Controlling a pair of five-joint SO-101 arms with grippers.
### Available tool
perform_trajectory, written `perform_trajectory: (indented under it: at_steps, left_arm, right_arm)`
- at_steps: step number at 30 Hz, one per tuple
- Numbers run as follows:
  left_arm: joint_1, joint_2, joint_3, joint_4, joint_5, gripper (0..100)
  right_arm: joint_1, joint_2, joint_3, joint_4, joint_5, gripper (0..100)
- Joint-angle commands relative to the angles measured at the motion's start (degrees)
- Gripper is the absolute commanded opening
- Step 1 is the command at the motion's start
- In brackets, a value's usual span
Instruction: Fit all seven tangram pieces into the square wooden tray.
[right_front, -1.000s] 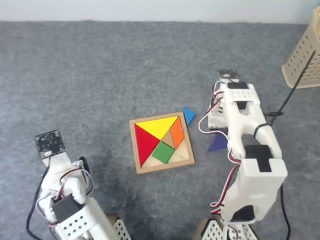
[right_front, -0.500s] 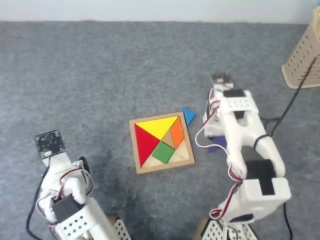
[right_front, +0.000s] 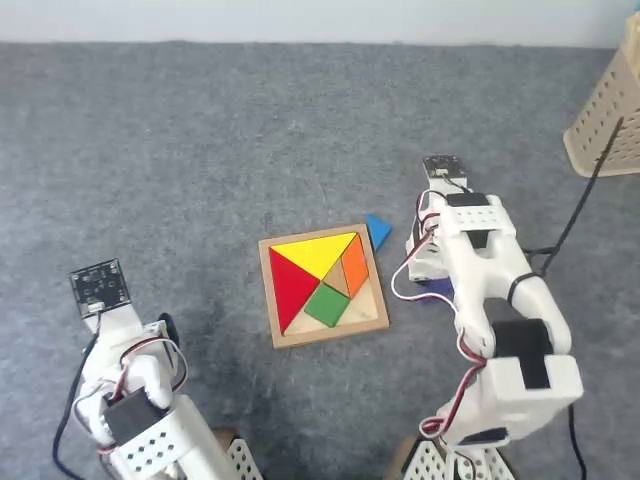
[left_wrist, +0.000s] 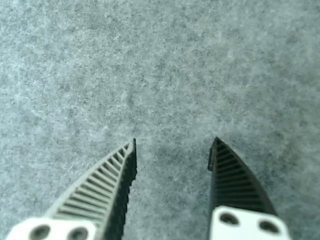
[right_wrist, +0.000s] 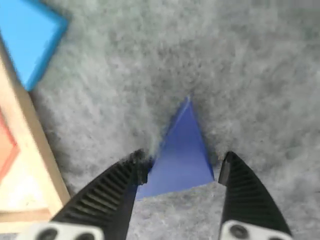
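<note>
Your right fingers stand apart either side of the dark-blue triangle, tray edge near; left fingers apart over carpet.

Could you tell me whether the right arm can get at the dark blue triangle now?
Probably yes: the right pincer hangs open astride the dark blue triangle on the carpet, nothing between them; the light blue piece and wooden tray lie off to one side.

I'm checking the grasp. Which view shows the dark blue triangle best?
The right wrist view: the dark blue triangle lies plainly between the open right claw. In the high view the arm hides most of it.
</note>
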Motion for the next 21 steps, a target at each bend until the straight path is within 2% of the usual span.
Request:
perform_trajectory:
  at_steps: [1, 9, 16, 21]
  left_arm:
    - [0.1, -0.6, -1.1, 0.2, 0.5, 23]
    - [0.1, -0.6, -1.1, 0.2, 0.5, 23]
    - [0.1, -0.6, -1.1, 0.2, 0.5, 23]
    - [0.1, -0.6, -1.1, 0.2, 0.5, 23]
  right_arm:
    - [0.5, 0.7, -1.1, -0.4, -1.1, 23.4]
    - [0.5, 0.6, -1.1, -0.2, -1.4, 8.2]
    - [0.0, -4.7, -0.7, 3.2, -5.9, 7.3]
    - [0.0, -13.2, 3.8, 3.5, -6.1, 7.3]
